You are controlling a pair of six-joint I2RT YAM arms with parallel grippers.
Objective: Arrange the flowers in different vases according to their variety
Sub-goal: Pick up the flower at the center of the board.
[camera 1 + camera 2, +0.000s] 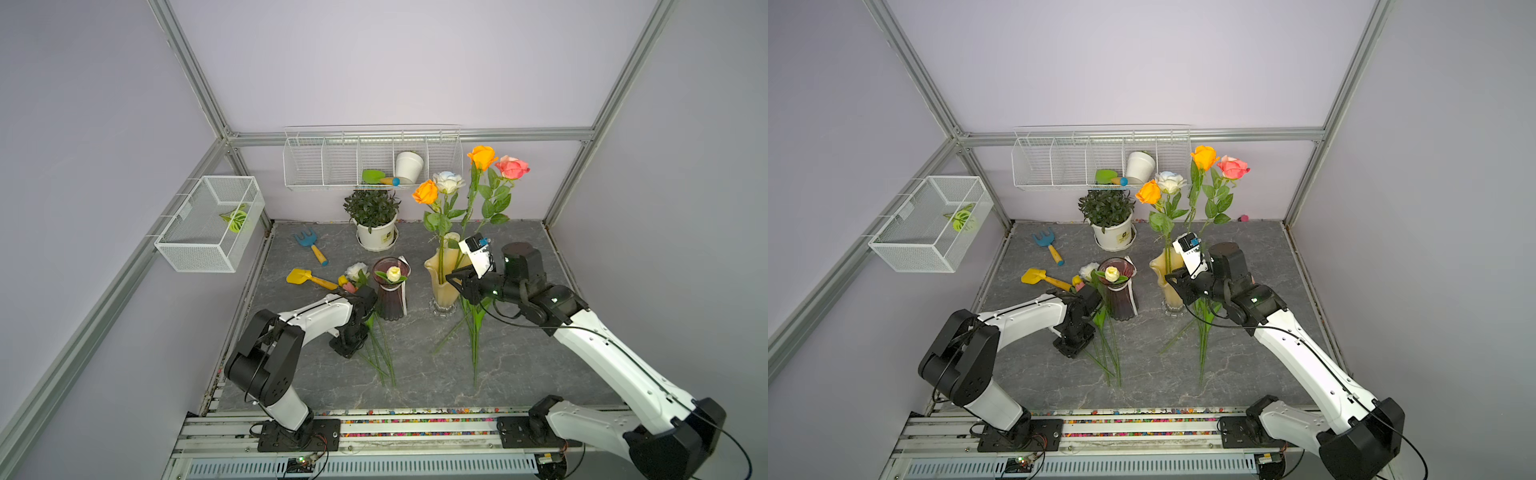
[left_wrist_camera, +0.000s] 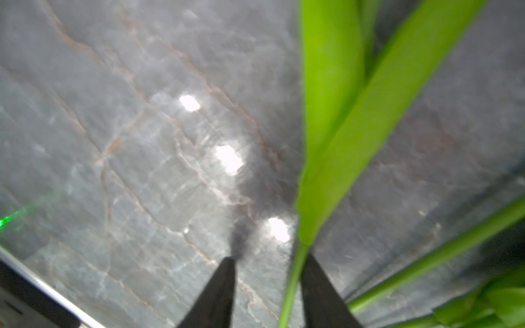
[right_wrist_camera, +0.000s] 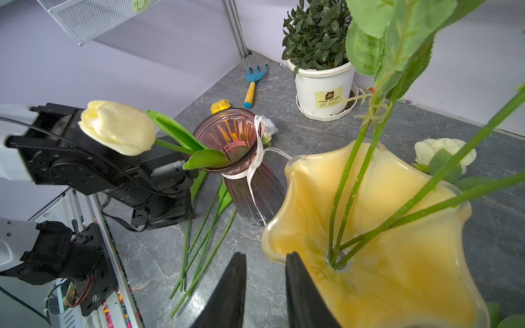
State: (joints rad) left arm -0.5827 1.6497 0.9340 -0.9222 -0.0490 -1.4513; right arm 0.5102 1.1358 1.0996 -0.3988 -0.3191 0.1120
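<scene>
Sitting low over the grey marbled tabletop [image 1: 519, 374], the left gripper [image 2: 270, 258] has its black fingers either side of one thin green tulip stem [image 2: 292, 284]. The stem's up against one finger with a clear gap to the other, so it's bracketed, not pinched. It looks like one of the loose tulips [image 1: 380, 353] lying flat just beside the dark purple ribbed glass vase [image 1: 390, 299]. Their long axis runs front to back, cut ends toward the near edge, yellow and pink heads at the far end.

That purple vase has a single cream tulip [image 1: 393, 273] in it. In the right wrist view it leans out over the rim at a slant, head pointing away from the other vase.

The pale yellow wavy-rimmed vase [image 1: 438, 274] holds four long-stemmed roses [image 1: 448, 182]: two orange, one pink, one white-blue, stems roughly upright, heads up.

The right gripper [image 3: 266, 254] is right at that vase's rim, fingers a narrow gap apart with nothing between them. Can't tell if it touches the glass.
</scene>
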